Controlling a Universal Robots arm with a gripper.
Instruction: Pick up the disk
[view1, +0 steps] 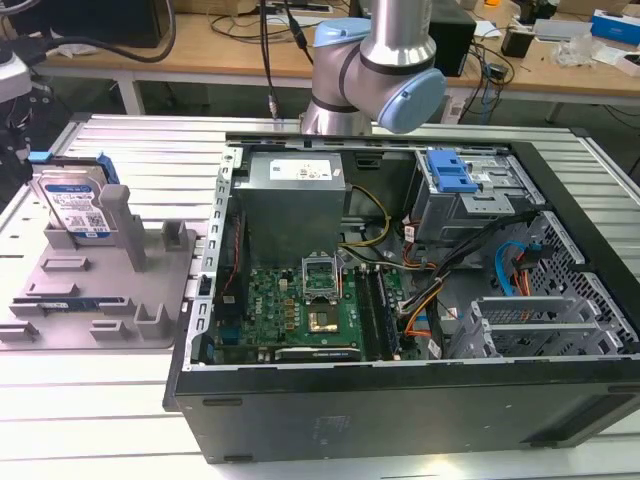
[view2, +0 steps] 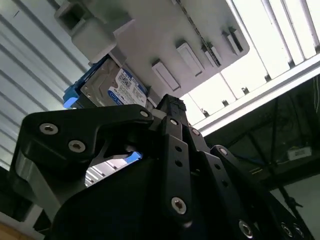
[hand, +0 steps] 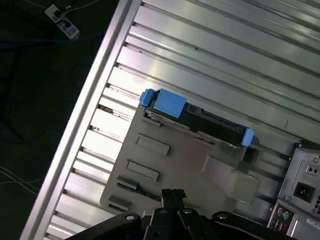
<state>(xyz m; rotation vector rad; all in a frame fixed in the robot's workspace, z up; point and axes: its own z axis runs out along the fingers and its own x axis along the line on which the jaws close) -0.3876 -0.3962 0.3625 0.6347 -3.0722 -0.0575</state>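
- At nine o'clock in the exterior view, on the exterior view's left, the disk (view1: 72, 205) stands on edge in a grey holder (view1: 110, 300). Its white-and-blue label faces the camera, and a blue rail shows along its upper edge.
- The holder lies flat on the ribbed metal tabletop (view1: 110, 400), just beside the open computer case (view1: 420, 400). The case takes up the middle of that view and its three o'clock side.
- Inside the case, a silver power supply (view1: 295, 195) sits toward eleven o'clock. A green circuit board (view1: 300, 310) lies below it toward seven o'clock, and a blue drive caddy (view1: 450, 172) sits toward one o'clock.
- The robot arm (view1: 375, 60) rises at twelve o'clock, behind the far wall of the case.
- The pincer (hand: 173, 194) shows in both wrist views with its two black fingers pressed together and nothing between them, so it is closed and empty.
- In the first wrist view the pincer hangs over the holder (hand: 170, 160), apart from the disk (hand: 200, 122). From here the disk is seen edge-on, with blue rail ends at both corners.
- In the second wrist view the disk (view2: 112, 87) shows its label past the dark body of the pincer (view2: 171, 102). It is slotted upright in the pale holder (view2: 165, 40).
- The disk rests in its slot, untouched by the pincer.
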